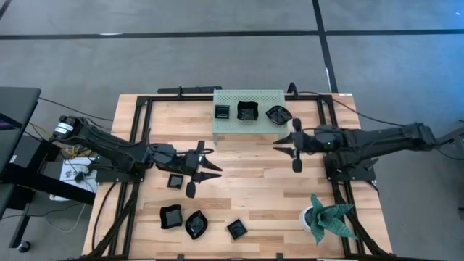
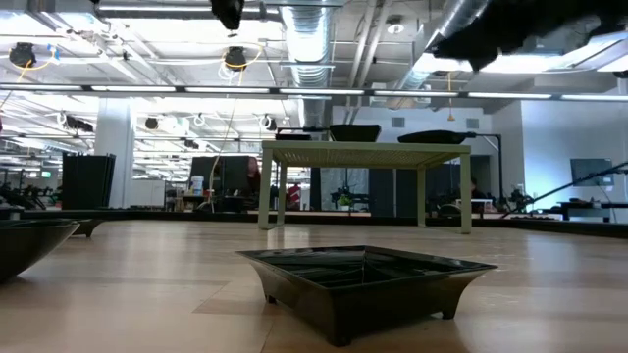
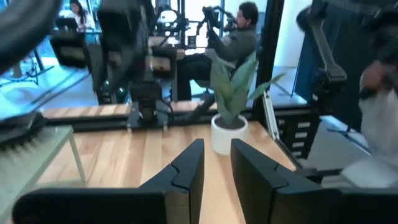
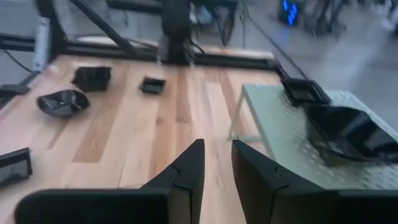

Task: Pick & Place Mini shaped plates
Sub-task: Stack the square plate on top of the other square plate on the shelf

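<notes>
Three glossy black mini plates [image 1: 248, 111] sit on a pale green perforated stand [image 1: 230, 127] at the table's far middle. Several more rest flat on the wood: a square one [image 1: 175, 180] beside my left gripper, and three near the near edge [image 1: 171, 216], [image 1: 196, 224], [image 1: 236, 229]. My left gripper [image 1: 214, 164] hovers left of centre, pointing right, open by a narrow gap [image 3: 216, 144] and holding nothing. My right gripper [image 1: 278, 145] hovers just near the stand's right end, pointing left, also narrowly open [image 4: 217, 144] and empty. The right wrist view shows the stand's plates [image 4: 351, 134] and the table's plates [image 4: 62, 101].
A green spiky plant in a white pot [image 1: 322, 217] stands at the near right corner, also seen in the left wrist view [image 3: 231, 118]. Black frame rails [image 1: 138, 123] run along the table's sides. Bare wood lies between the grippers. People sit beyond the table [image 3: 239, 37].
</notes>
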